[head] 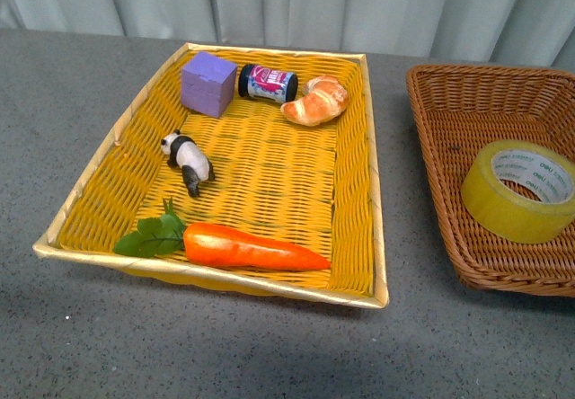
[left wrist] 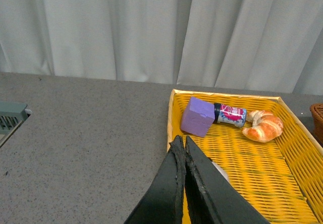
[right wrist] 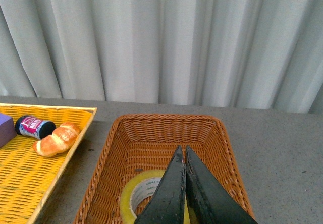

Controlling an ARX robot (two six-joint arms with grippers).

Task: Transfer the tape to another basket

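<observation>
1. The right gripper has its two dark fingers pressed together at the tips, with nothing between them; it is held level, short of the brown basket on the near side.
2. Ahead of those fingers and well below them lies the tape, a yellow roll resting inside the basket, partly hidden by the gripper in the right wrist view.
3. The left gripper is likewise closed tip to tip and empty, poised short of the yellow tray on the near side.
4. In the front view the tape leans tilted on the basket floor, its white core with green print facing up.
5. The yellow tray sits beside the basket, on the left, holding a purple block, a small jar on its side, a croissant, a panda figure and a carrot.
6. Both stand on a grey table before a pale curtain.
</observation>
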